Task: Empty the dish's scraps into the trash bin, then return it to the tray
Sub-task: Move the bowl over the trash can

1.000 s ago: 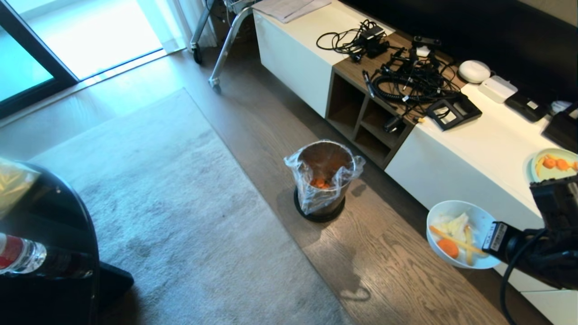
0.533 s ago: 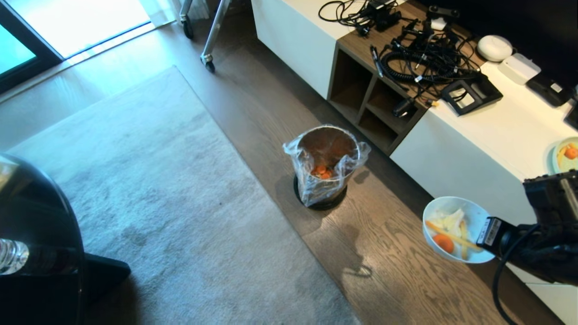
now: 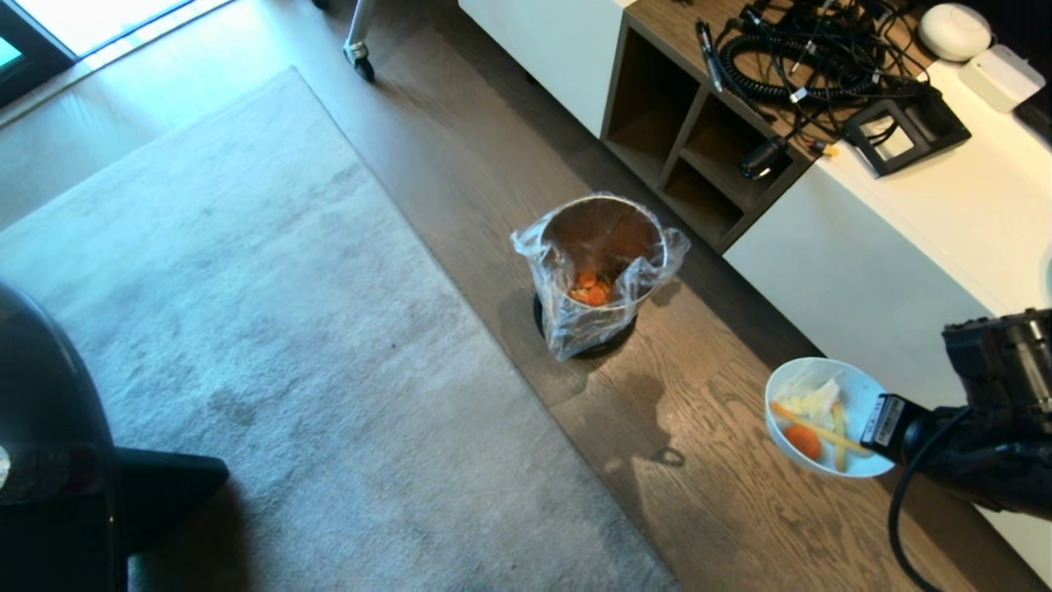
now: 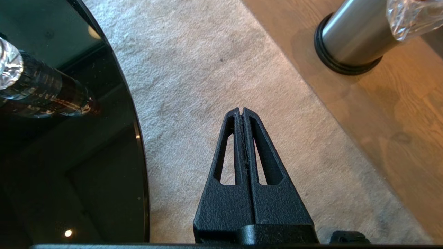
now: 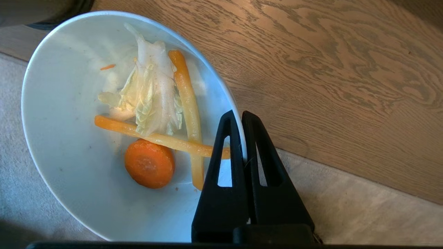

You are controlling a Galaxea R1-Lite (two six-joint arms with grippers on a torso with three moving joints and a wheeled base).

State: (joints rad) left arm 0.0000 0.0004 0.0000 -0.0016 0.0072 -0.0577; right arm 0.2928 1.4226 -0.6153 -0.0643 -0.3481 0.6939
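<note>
**White bowl of scraps riding in the right claw, over the wood floor**

The dish, a deep round bowl of glossy white ceramic, is hanging in the air above the floorboards, to the right of the trash bin and well apart from it. The right gripper is pinching the bowl's rim, one black finger inside the wall and one outside, pressed tight on the thin edge. The bowl is tilting a little. Inside it the scraps are lying together: a thick orange carrot round, two long yellow-orange strips crossing each other, and a crinkled pale cabbage leaf.

The bin is standing on the floor, a brushed-steel cylinder on a black base ring, with a clear crumpled bag folded over its rim; orange bits are showing at its bottom.

The floor is dark, strongly grained wood. A flat grey rug with a short nap is covering the area beside the bin. Behind runs a low white cabinet with open wooden cubbies, its top carrying a tangle of black cables.

The left gripper is hanging idle over the rug, its ribbed black fingers pressed together, next to a round black glass table with a bottle standing on it.
</note>
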